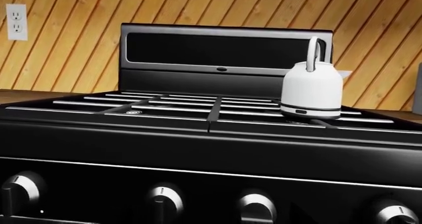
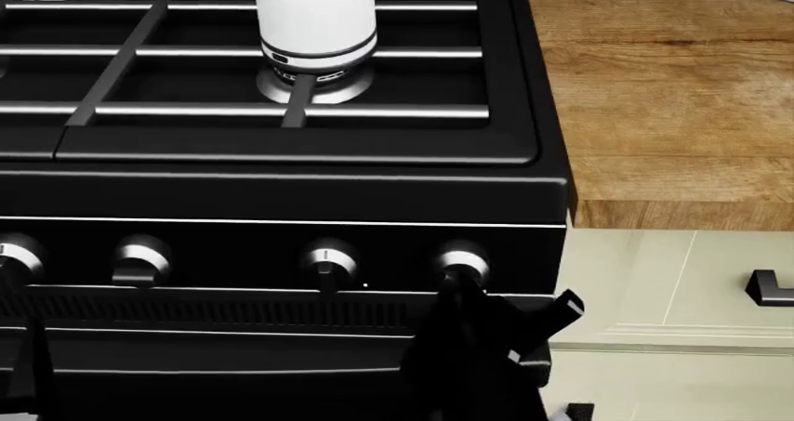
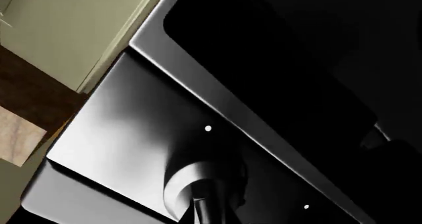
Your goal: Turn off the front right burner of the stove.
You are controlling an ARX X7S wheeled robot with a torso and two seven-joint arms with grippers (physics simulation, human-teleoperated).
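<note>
The white kettle (image 2: 315,23) stands on the front right burner (image 2: 314,85) of the stove (image 2: 248,193), blocking any reach from above onto that ring; the black grate bars (image 2: 248,111) cross the rest of the cooktop. Beside the stove the wooden counter (image 2: 657,96) lies open. Along the front panel the silvery knobs (image 2: 326,263) sit well apart from one another, with bare black panel between them. The right gripper (image 2: 462,286) fills the space at the rightmost knob (image 2: 462,258), its dark arm covering the panel below. Further right, the pale green cabinet (image 2: 657,291) carries a dark handle (image 2: 769,286) jutting out.
</note>
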